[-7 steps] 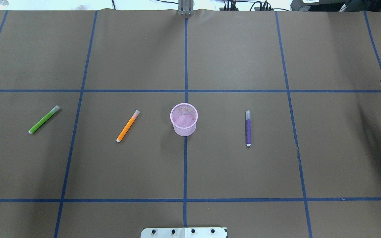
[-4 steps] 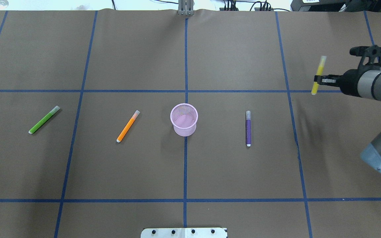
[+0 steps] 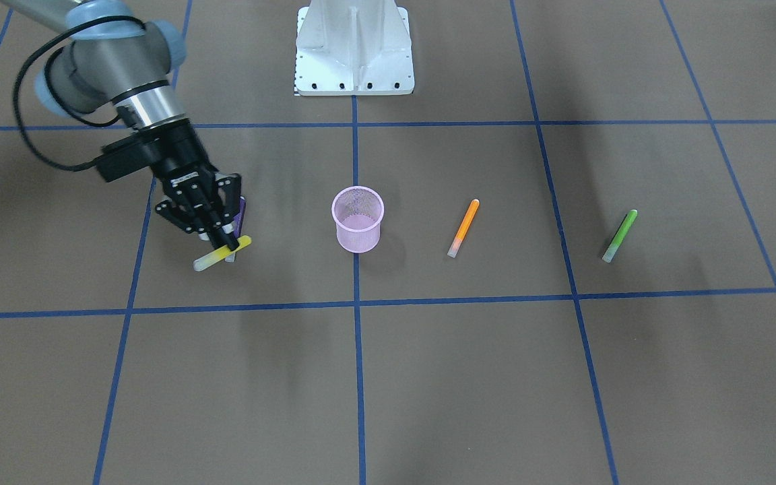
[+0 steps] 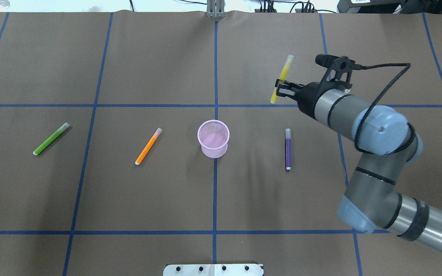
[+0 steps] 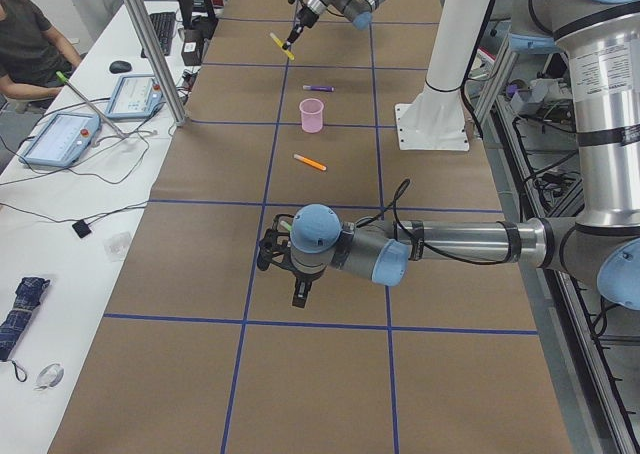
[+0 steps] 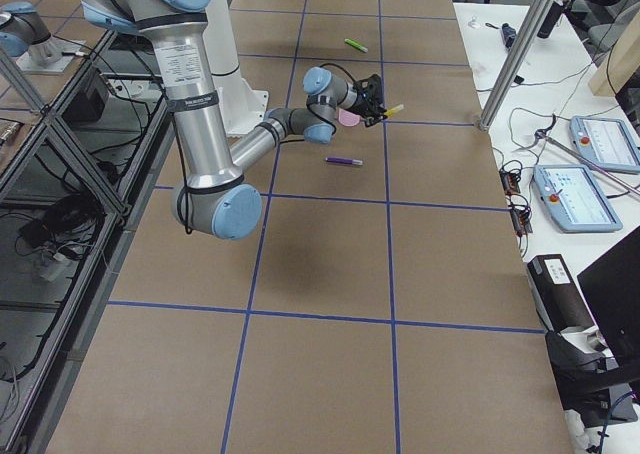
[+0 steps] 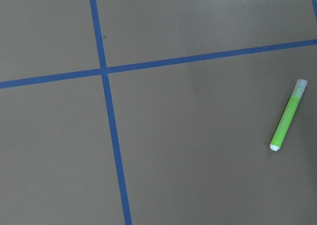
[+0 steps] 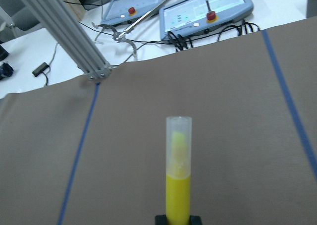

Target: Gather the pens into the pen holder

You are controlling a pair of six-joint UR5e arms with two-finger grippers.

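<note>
Clamping the yellow pen (image 4: 282,78) crosswise in closed jaws, the right gripper (image 4: 279,87) could topple the pink cup (image 4: 213,151) if the pen arrives untilted.

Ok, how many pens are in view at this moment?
4. The green pen lies far left of the pen holder, orange pen nearer left, purple pen to its right; yellow pen is held aloft in the right end effector.

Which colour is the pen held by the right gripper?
The pen is yellow with a pale cap; the right wrist view shows it best.
</note>
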